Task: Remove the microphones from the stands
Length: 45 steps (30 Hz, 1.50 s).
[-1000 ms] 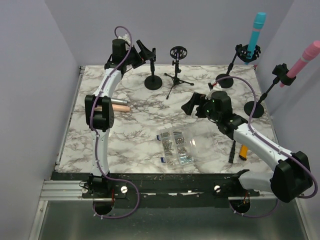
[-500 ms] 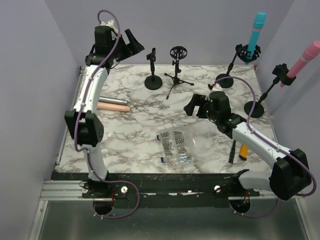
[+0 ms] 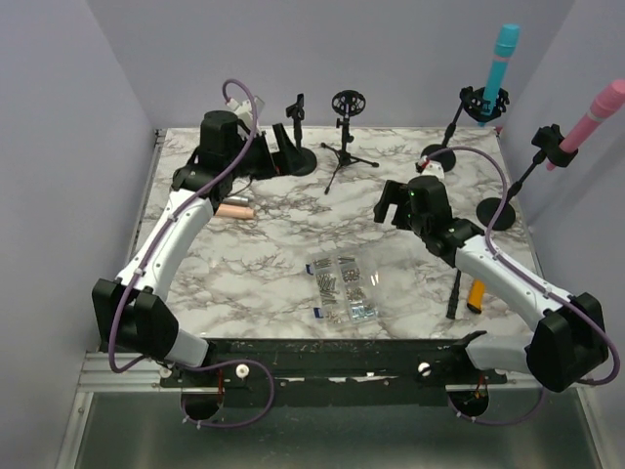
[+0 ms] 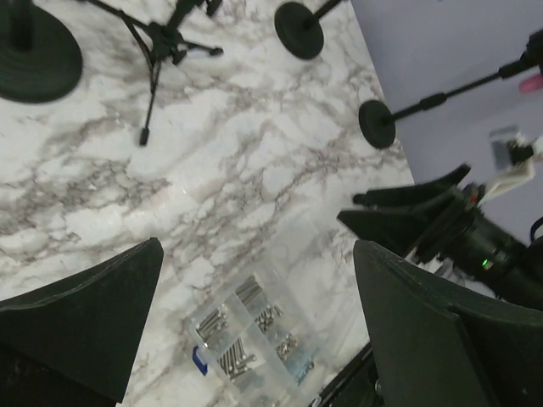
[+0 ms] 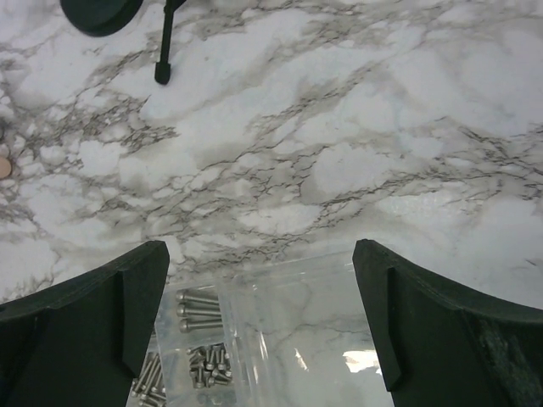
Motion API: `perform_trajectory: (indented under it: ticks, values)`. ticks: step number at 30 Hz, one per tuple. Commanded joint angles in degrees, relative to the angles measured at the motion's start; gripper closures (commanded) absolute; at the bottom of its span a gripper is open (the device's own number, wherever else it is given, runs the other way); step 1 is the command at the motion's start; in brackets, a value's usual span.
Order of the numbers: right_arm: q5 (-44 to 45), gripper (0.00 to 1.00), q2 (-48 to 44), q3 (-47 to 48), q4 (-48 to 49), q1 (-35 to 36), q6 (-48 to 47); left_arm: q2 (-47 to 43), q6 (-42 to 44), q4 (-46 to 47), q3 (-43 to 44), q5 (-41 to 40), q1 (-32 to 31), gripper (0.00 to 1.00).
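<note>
Blue microphone (image 3: 502,57), seated in the clip of its round-based stand (image 3: 451,125) at the far right of the marble table (image 3: 273,244); pink microphone (image 3: 596,109) held likewise in a second stand (image 3: 518,186) nearer the right edge. Both lean outward on angled poles with heads raised, presumably so each can be drawn up and out along its clip. Which of the two is meant cannot be told from where I stand. Right gripper (image 3: 389,203), fingers spread wide and grasping nothing, hovers mid-table beyond a box of screws (image 3: 344,289), apart from either microphone. Left gripper (image 3: 277,152), likewise splayed and empty, is raised high near a bare clip stand (image 3: 299,117); a tripod with ring mount (image 3: 346,104) next to it is also vacant. A tan cylinder (image 3: 237,210) lies on the table, one end hidden behind the left arm; what it is remains hard to judge. The pink head is cut by the frame edge, and the wrist views show stand bases and poles
</note>
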Motion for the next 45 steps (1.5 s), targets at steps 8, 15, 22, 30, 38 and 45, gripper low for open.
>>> perform_trajectory:
  ticks: [8, 15, 22, 30, 38, 45]
  values:
    - [13.6, 0.00, 9.6, 28.9, -13.8, -7.1, -3.5, -9.5, 2.1, 4.8, -9.9, 2.4, -11.1, 0.01]
    - [12.3, 0.02, 13.8, 41.9, -13.4, -15.4, -3.3, -10.4, 2.7, 4.5, -9.2, 2.7, -12.0, 0.01]
    - [16.8, 0.00, 18.8, 51.7, -10.8, -20.2, -6.6, -9.8, 2.2, 5.5, -9.2, 5.2, -11.4, 0.01]
    - [17.9, 0.00, 27.1, 62.7, -8.1, -24.1, -14.8, -8.5, 0.4, 7.1, -9.5, 8.9, -11.4, 0.01]
    - [18.4, 0.03, 33.7, 67.1, -3.4, -24.5, -23.6, -8.0, 0.3, 7.2, -9.4, 9.4, -11.2, 0.01]
    - [21.7, 0.05, 37.0, 65.5, 4.3, -24.7, -31.7, -7.9, 0.0, 7.4, -9.4, 9.7, -10.9, 0.02]
